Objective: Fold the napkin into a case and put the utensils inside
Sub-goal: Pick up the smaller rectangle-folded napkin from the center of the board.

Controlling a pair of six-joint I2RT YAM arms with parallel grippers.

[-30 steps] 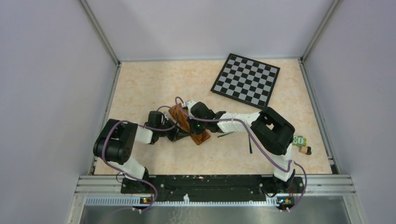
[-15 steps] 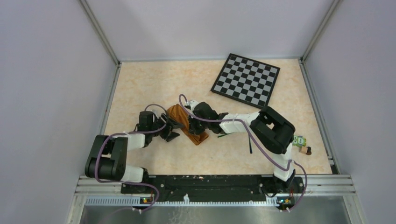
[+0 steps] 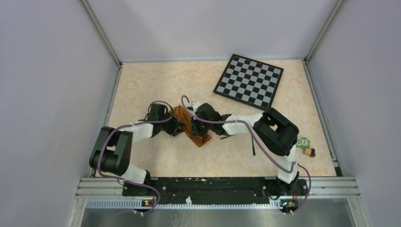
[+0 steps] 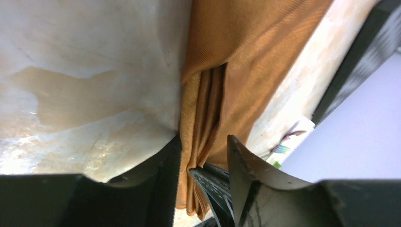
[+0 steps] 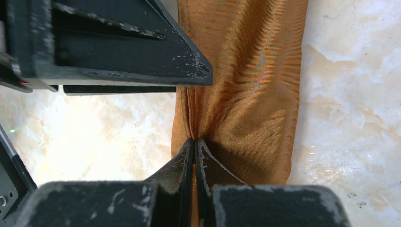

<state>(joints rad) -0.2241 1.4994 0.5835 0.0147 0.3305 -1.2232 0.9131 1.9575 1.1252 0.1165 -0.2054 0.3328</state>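
The rust-brown napkin [image 3: 193,126] lies folded into a narrow long strip on the table, running diagonally between both grippers. My right gripper [image 3: 195,124] [image 5: 194,139] is shut on the strip's layered left edge; the cloth [image 5: 250,94] stretches away from it. My left gripper [image 3: 177,126] [image 4: 203,142] is open, its fingers either side of the same layered edge [image 4: 203,109], with the right gripper's fingertips between them. The left gripper's finger [image 5: 118,47] shows in the right wrist view. Two slim dark utensils lie to the right: one [image 3: 229,136] near the strip, the other [image 3: 253,148] by the right arm.
The black-and-grey checkered board [image 3: 249,80] lies at the back right. A small green-and-white object and a brown piece [image 3: 306,147] sit at the right edge. Metal rails and walls bound the table.
My left arm pulled back to the left, then came in again higher up the strip's left edge. The right gripper has kept its hold on the napkin.
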